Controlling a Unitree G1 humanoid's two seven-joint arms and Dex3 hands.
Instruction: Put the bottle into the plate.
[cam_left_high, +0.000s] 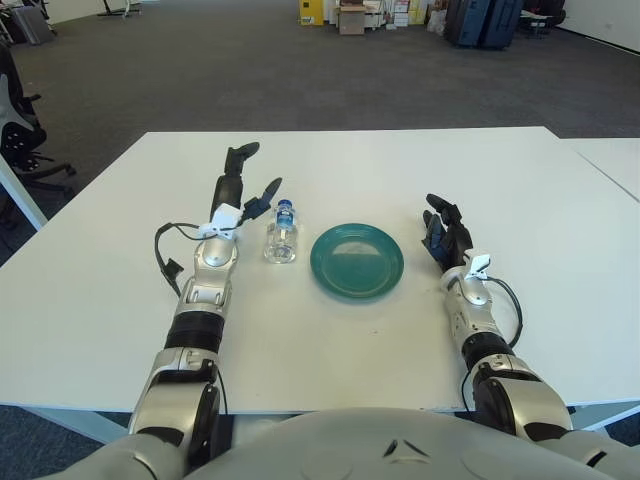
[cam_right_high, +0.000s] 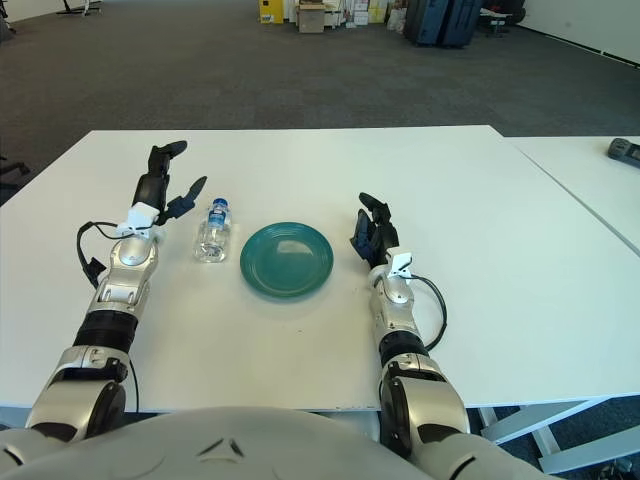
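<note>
Teal plate (cam_left_high: 357, 261) empty, bottle (cam_left_high: 281, 232) just beside it

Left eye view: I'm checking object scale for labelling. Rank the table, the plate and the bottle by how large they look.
1. Table, largest by far.
2. Plate.
3. Bottle, smallest; it sits beside the plate, so nearness barely affects this.

Bottle (cam_left_high: 282, 231) label too small to read

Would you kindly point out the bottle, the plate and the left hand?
bottle (cam_left_high: 281, 235), left eye view, clear body.
plate (cam_left_high: 356, 261), left eye view, bare centre.
left hand (cam_left_high: 241, 190), left eye view, between spread fingers.
</note>
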